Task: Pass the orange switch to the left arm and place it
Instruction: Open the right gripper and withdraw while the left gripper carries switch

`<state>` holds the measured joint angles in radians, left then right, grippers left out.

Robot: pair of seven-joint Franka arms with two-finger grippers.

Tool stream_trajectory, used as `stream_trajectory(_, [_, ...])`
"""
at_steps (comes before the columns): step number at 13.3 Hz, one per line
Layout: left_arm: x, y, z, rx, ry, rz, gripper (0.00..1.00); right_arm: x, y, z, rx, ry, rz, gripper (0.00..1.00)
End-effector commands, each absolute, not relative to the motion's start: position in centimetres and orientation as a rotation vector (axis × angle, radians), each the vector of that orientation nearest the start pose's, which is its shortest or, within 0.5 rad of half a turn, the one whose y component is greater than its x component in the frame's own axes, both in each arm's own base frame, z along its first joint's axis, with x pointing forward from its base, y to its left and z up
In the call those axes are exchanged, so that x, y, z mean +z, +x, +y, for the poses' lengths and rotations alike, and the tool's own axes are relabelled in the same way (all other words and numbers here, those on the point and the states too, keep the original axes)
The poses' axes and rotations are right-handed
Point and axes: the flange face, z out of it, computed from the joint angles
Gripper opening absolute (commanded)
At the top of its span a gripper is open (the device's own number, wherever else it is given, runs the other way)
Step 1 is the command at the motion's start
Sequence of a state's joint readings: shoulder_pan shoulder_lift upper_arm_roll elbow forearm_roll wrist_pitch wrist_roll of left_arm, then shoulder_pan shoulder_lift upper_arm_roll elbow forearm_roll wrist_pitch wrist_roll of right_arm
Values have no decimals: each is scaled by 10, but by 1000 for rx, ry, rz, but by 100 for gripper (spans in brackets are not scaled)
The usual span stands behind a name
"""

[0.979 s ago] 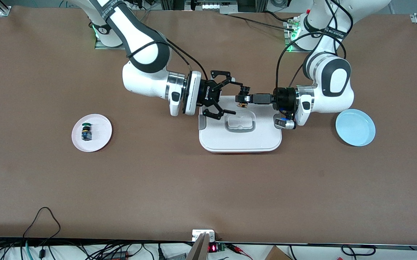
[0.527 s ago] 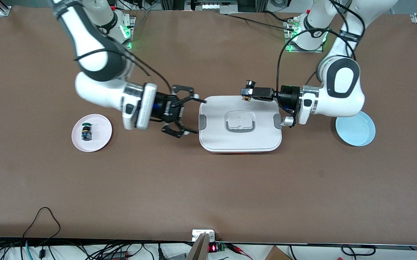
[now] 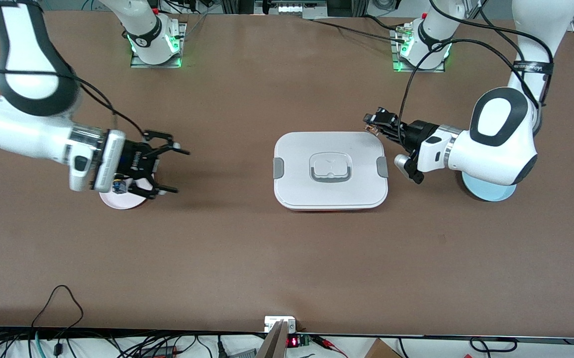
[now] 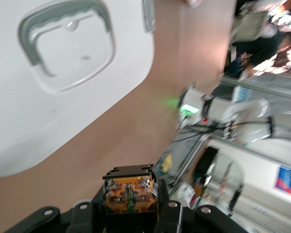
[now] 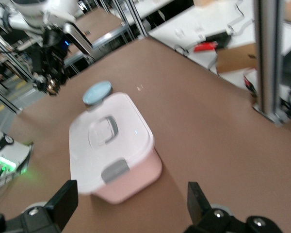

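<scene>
Front view: left arm (image 3: 496,134) elbows out over the blue plate (image 3: 488,191), forearm level, its left tool (image 3: 374,124) just off the box (image 3: 330,170) corner toward the left arm's end, above bare desk (image 3: 287,258). Left wrist view: fingers (image 4: 167,213) pinching the orange switch (image 4: 128,193), orange body facing the camera, the box lid's curved edge clear of it. Right arm (image 3: 33,124) hangs bent over the right arm's end of the desk, its right tool (image 3: 167,169) spread wide, holding nothing, over the pink plate (image 3: 123,201) edge. Wide brown surface open between right tool and box, and along the side nearest the front camera.
</scene>
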<state>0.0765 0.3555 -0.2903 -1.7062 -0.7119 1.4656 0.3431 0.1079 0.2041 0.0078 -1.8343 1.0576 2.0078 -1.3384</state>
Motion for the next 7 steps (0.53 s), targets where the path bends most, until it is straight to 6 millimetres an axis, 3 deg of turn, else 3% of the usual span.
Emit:
stream_trajectory(1, [416,571,-180,-682,2289,-645,24,478,598,87,-519,-2191,-983,100])
stream_trajectory(4, [438,573,-166,-722,2406,-829,25,509,593,62,-374,-2456,-933,100])
stream_trajectory(7, [445,577,-129,-735,2441,-1086,25,538,585,62,-207,-2735,-842,100])
